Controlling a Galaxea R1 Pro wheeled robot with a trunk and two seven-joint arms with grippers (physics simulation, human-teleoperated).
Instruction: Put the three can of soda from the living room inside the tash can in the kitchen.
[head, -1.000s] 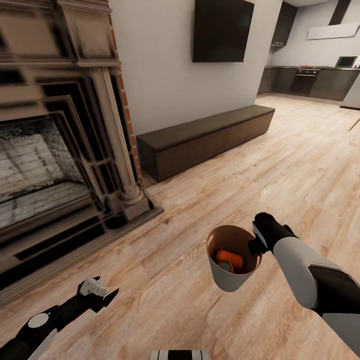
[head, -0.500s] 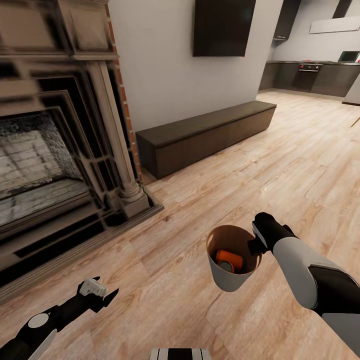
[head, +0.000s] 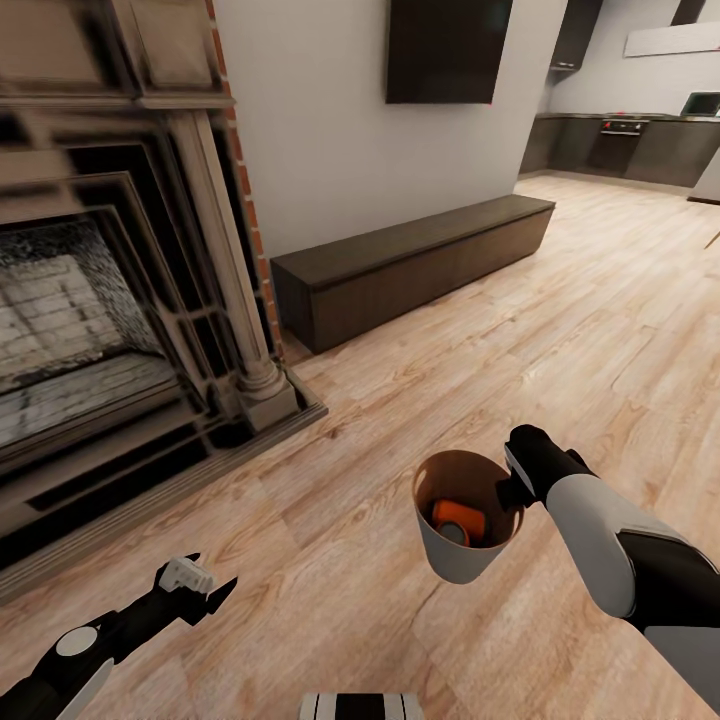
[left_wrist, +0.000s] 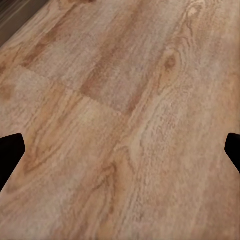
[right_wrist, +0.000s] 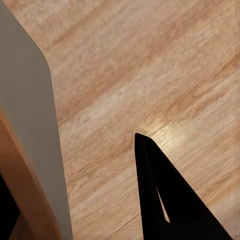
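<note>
In the head view my right gripper (head: 512, 487) is shut on the rim of the tash can (head: 462, 560), a light grey tapered bin with a brown inside, held above the wood floor. An orange can of soda (head: 458, 520) lies inside it. In the right wrist view the tash can's grey wall (right_wrist: 30, 125) sits between the fingers, with one dark finger (right_wrist: 160, 200) outside it. My left gripper (head: 200, 585) hangs low at the left, open and empty. Its fingertips (left_wrist: 10, 150) stand wide apart over bare floor.
A dark carved fireplace (head: 120, 300) with red brick fills the left. A long dark low bench (head: 410, 265) runs along the wall under a black TV (head: 445, 50). Light wood floor (head: 600, 300) leads to the kitchen's dark cabinets (head: 630, 150) at the far right.
The whole picture has shifted a little, so the camera has moved. Both arms and the held bin keep the same pose.
</note>
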